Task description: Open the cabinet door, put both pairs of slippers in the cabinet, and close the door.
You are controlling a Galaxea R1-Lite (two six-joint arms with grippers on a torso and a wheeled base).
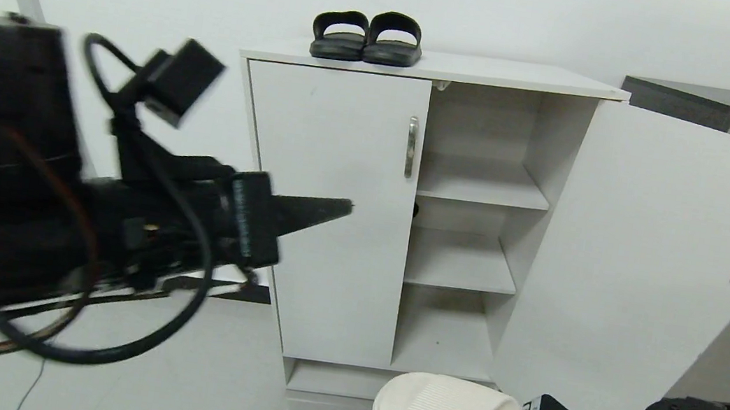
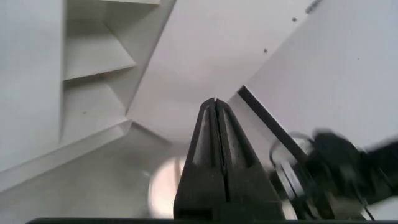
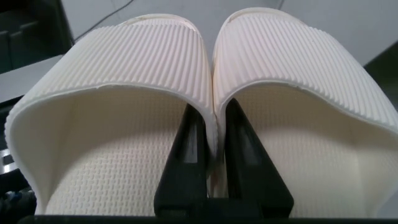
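White cabinet with its right door swung open and its left door shut. Black slippers stand on the cabinet's top. White slippers, low before the cabinet's open side, are pinched by their adjoining inner walls in the right tool. Left tool, fingers pressed together and empty, hangs before the cabinet's shut door.

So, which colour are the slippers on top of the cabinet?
Black. The slippers show best in the head view.
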